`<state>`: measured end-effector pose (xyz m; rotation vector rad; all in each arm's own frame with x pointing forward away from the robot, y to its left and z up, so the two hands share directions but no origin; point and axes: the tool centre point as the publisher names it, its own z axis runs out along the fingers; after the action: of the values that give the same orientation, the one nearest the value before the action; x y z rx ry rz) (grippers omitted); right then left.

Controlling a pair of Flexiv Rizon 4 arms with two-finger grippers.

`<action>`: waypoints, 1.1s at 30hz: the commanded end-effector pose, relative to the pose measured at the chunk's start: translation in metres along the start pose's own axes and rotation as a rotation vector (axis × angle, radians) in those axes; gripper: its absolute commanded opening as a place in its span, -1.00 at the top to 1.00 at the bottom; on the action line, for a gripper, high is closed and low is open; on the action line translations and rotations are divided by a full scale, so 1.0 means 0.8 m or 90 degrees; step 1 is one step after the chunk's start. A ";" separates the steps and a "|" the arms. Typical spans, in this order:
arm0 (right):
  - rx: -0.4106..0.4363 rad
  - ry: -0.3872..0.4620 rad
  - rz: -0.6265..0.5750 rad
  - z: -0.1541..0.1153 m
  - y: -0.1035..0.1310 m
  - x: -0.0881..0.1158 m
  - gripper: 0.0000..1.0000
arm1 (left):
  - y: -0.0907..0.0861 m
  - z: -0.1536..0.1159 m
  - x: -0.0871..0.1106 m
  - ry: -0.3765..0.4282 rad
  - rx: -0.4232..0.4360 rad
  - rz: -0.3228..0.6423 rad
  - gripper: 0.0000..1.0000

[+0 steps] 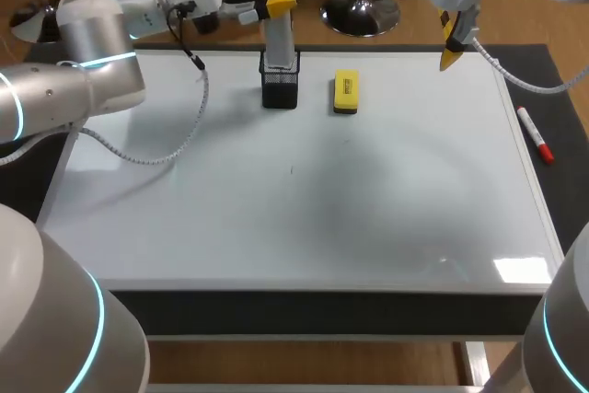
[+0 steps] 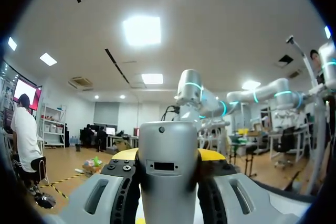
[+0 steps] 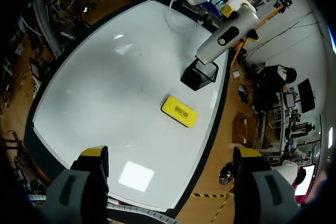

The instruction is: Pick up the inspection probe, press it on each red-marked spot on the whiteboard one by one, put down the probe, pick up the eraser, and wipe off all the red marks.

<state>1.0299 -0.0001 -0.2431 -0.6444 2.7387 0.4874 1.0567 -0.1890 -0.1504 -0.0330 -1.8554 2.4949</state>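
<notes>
Whiteboard (image 1: pixel 304 218): glossy white rectangular panel with a dark frame, showing ceiling-light glare near the front right corner. At the far edge stands a black wire-mesh holder (image 1: pixel 280 89), square in section. The inspection probe (image 1: pixel 279 41), a smooth grey rounded cylinder, is held upright with its lower end just above that holder. Left gripper (image 1: pixel 271 8) is closed on the probe's upper part, one yellow tip on each side. The eraser (image 1: pixel 345 92), a yellow rectangular block, lies flat just beside the holder, apart from it. Right gripper (image 3: pixel 170 153) hangs over the board's far right corner, fingers spread, holding nothing. A white marker (image 1: pixel 534 134), apparently red-capped, lies on the dark mat (image 1: pixel 552 89) off the board's right edge.
</notes>
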 end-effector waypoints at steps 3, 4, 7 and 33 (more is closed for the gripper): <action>0.002 0.002 -0.001 -0.001 0.000 0.000 -1.00 | 0.007 -0.004 -0.007 0.004 0.001 -0.006 1.00; 0.002 0.002 -0.001 -0.001 0.000 0.000 -1.00 | 0.008 -0.005 -0.008 0.003 0.001 -0.007 1.00; 0.002 0.002 -0.001 -0.001 0.000 0.000 -1.00 | 0.012 -0.007 -0.009 0.000 -0.001 -0.010 1.00; 0.002 0.002 -0.001 -0.001 0.000 0.000 -1.00 | 0.031 -0.007 -0.023 -0.029 0.012 -0.012 1.00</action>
<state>1.0299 -0.0001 -0.2430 -0.6444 2.7387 0.4874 1.0718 -0.1904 -0.1743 0.0490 -1.8369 2.5219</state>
